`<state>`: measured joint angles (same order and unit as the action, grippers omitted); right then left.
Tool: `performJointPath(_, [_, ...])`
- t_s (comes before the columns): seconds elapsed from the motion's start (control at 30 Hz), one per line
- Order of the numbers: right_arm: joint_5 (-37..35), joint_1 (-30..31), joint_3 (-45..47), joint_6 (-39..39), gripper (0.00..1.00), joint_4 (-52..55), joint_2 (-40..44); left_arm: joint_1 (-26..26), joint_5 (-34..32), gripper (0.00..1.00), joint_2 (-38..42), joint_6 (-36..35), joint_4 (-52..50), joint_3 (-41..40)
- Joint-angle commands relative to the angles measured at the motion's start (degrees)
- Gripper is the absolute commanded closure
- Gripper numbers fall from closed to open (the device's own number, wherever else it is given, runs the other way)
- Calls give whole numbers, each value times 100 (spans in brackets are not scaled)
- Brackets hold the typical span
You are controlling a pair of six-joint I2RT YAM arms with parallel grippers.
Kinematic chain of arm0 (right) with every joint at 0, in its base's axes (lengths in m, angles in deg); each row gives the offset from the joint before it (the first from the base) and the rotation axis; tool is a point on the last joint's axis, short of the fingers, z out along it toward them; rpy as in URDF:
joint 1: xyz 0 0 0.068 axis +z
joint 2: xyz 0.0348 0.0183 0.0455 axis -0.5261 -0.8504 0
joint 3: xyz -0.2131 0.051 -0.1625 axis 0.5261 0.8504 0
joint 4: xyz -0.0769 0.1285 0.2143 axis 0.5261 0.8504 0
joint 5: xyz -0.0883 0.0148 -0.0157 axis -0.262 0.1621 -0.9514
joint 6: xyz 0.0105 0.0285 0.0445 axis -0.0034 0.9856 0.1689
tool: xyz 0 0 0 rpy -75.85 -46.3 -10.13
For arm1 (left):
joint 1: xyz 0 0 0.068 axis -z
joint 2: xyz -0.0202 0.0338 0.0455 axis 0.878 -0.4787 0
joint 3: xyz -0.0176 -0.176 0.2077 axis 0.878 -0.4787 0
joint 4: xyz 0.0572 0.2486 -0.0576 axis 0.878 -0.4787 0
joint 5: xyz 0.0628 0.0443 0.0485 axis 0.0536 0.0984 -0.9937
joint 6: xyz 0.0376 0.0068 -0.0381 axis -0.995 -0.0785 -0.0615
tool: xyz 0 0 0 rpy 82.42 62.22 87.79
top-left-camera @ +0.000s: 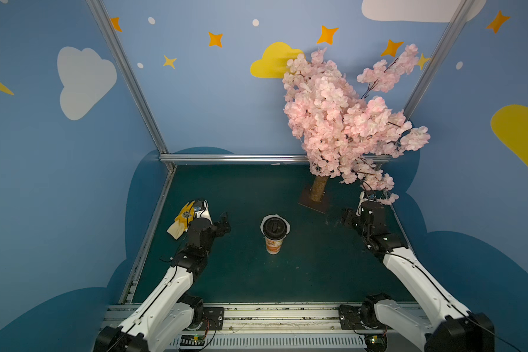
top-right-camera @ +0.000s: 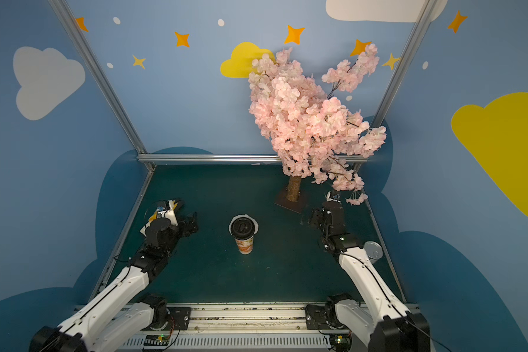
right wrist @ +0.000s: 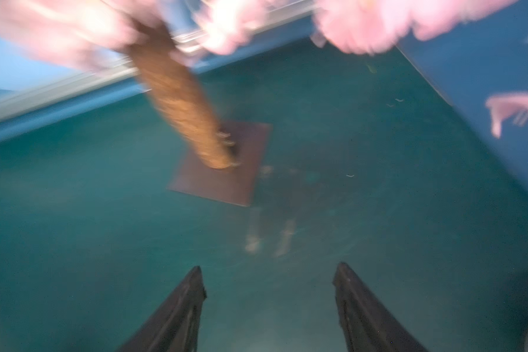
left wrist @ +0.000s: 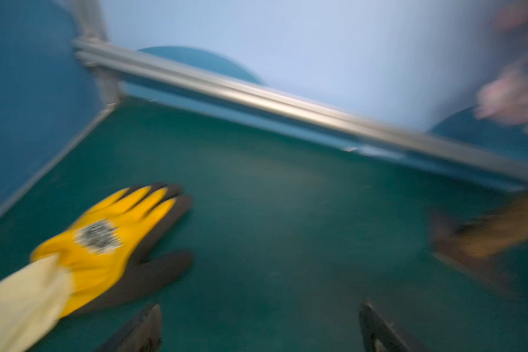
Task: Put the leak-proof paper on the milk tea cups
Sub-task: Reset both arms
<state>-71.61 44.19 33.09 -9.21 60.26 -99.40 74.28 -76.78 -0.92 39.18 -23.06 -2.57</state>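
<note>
In both top views a tall white milk tea cup (top-left-camera: 272, 245) (top-right-camera: 245, 245) with orange print stands upright mid-table. The whitish leak-proof paper (top-left-camera: 261, 226) (top-right-camera: 256, 227) lies over its mouth, its edge showing as a ring around a black lid (top-left-camera: 274, 227) resting on top. My left gripper (top-left-camera: 224, 224) (left wrist: 261, 317) is open and empty, left of the cup and well apart from it. My right gripper (top-left-camera: 346, 221) (right wrist: 269, 269) is open and empty, off to the cup's right near the tree base. Both wrist views are blurred and do not show the cup.
A yellow and black glove (top-left-camera: 185, 218) (left wrist: 104, 240) lies beside my left wrist near the left wall. A pink blossom tree (top-left-camera: 342, 122) on a brown base plate (right wrist: 241, 183) stands at the back right. A silver can (top-right-camera: 373, 250) sits by the right arm.
</note>
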Motion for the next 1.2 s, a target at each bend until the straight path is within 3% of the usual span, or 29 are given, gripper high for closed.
performJointPath(0.0, [-286,-393,474,-901,30,-1805,-780,-550,-843,0,-503,-1115,964,-212])
performJointPath(0.07, [-10,-565,775,-1121,28,-2523,-1166,-764,-558,0,-868,-1114,1184,-244])
performJointPath(0.17, [356,-805,1278,-1289,27,-4039,-1671,-1003,-94,0,-1584,-1137,2282,-473])
performJointPath(0.23, [794,-836,1144,-1715,27,-3963,-1723,-1069,90,0,-1874,-1266,2474,-354])
performJointPath(0.37, [1123,-1026,1729,-1815,25,-6479,-2881,-1284,767,0,-2359,-1406,2994,-215])
performJointPath(0.43, [987,-1063,1519,-1622,25,-5327,-2471,-1440,1143,0,-2805,-1276,3642,-315])
performJointPath(0.53, [981,-1070,1721,-1689,24,-6276,-2781,-1447,1142,0,-3896,-1350,5282,-496])
performJointPath(0.6, [986,-1064,1495,-1635,24,-5337,-2491,-1444,1104,0,-3378,-1280,3605,-128])
performJointPath(0.63, [982,-1068,1540,-1635,24,-5587,-2574,-1429,1036,0,-3335,-1306,3380,56])
performJointPath(0.7, [983,-1067,1672,-1670,23,-6112,-2734,-1334,1043,0,-3477,-1397,3736,-32])
performJointPath(0.77, [984,-1069,1509,-1635,21,-5402,-2515,-1315,1188,0,-3500,-1490,3581,57])
performJointPath(0.87, [975,-1056,1633,-1661,21,-5970,-2696,-1288,1140,0,-3509,-1481,3582,64])
performJointPath(0.93, [983,-1057,1532,-1644,21,-5509,-2547,-1297,1172,0,-3558,-1483,3389,173])
performJointPath(1.17, [576,-860,1543,-1749,15,-5705,-2636,-1341,1460,0,-3471,-1556,3459,78])
